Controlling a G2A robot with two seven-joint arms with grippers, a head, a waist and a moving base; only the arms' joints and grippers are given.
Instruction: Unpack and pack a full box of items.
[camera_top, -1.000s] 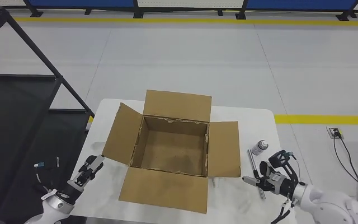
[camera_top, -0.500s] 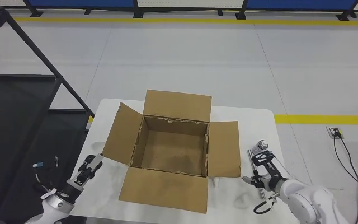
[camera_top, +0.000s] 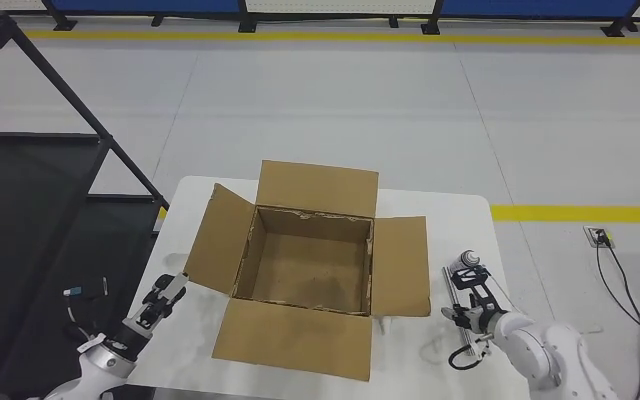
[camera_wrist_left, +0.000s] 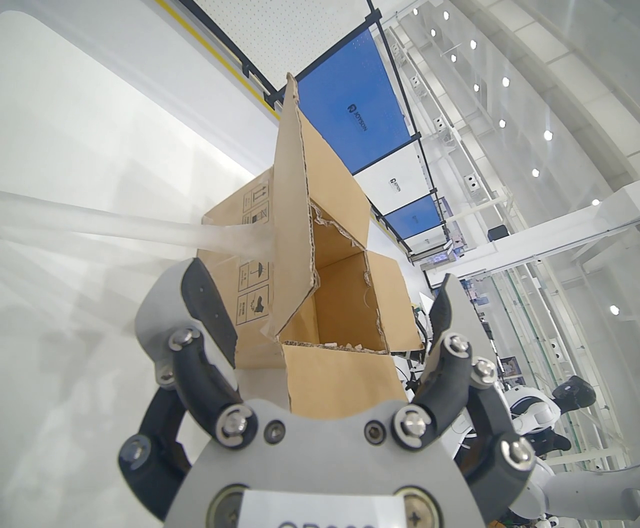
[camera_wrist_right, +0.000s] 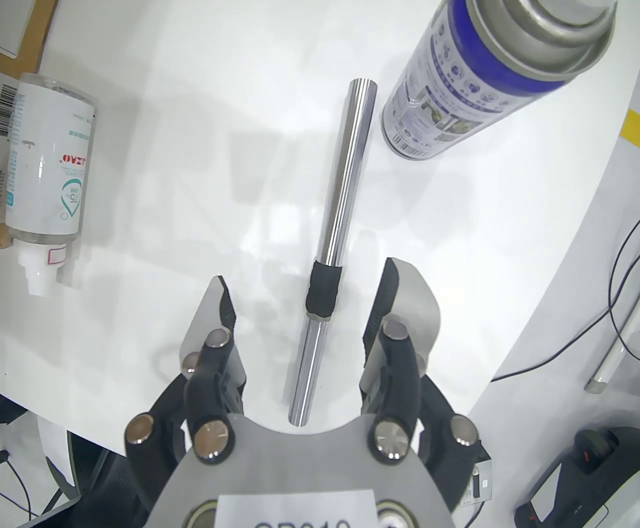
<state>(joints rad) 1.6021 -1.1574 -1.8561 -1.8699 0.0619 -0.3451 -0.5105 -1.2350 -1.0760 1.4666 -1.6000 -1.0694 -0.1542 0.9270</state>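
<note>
Since the right end effector (camera_wrist_right: 307, 280) sits right over the metal rod (camera_wrist_right: 345, 185), that rod reads as the next pick. Fingers are spread wide, holding nothing, one on each side of the rod with a gap on both sides and no contact visible. The rod lies flat on the counter (camera_top: 450, 215). Its long axis runs straight away from the wrist, so the fingers would close across its width, roughly at the black band (camera_wrist_right: 324, 290). How far the tips are above the counter, can't tell. The rod's far end is just beside the base of the spray can (camera_wrist_right: 480, 80), which stands upright, apart from the fingers. A white bottle (camera_wrist_right: 47, 165) lies on its side further off, against a cardboard edge. The box (camera_top: 295, 340) stands mid-counter with flaps open, and the inside looks bare from above, so likely unpacking is done and packing is starting. The box lies to the robot's left of the rod, so the carry would go that way, over the side flap. The right arm is clearly nearer. The left end effector (camera_wrist_left: 325, 280) is on the other side of the box, facing its corner, also spread open and empty, well apart from the rod. Risks: the smooth rod may roll or slip on closing, and its far end may nudge the can.
</note>
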